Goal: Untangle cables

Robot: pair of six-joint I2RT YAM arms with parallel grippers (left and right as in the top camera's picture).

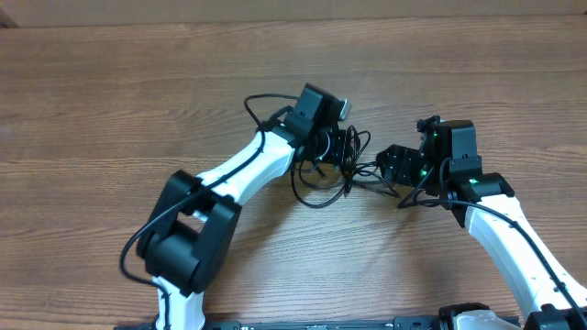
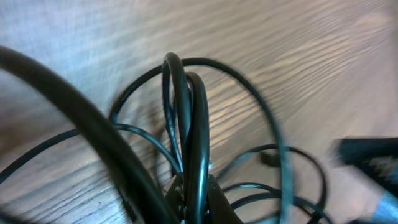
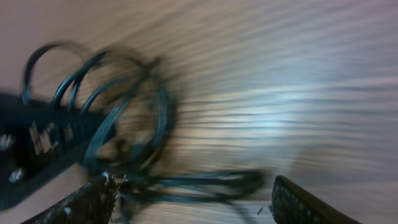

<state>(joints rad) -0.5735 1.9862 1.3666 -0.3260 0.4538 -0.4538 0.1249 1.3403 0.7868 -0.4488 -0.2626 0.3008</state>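
The cables (image 2: 198,143) lie in a tangled heap about the middle of the desk (image 1: 92,92), where the left gripper (image 1: 344,148) is closed on several of their loops and the right gripper (image 1: 389,165), just beside them, holds its fingers (image 3: 87,202) wide open.

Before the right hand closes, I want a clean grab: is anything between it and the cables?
Nothing visible. The cables lie just ahead of the open right hand; the left hand grips them farther along.

glossy cables (image 2: 198,143), matt wood table (image 1: 92,92)
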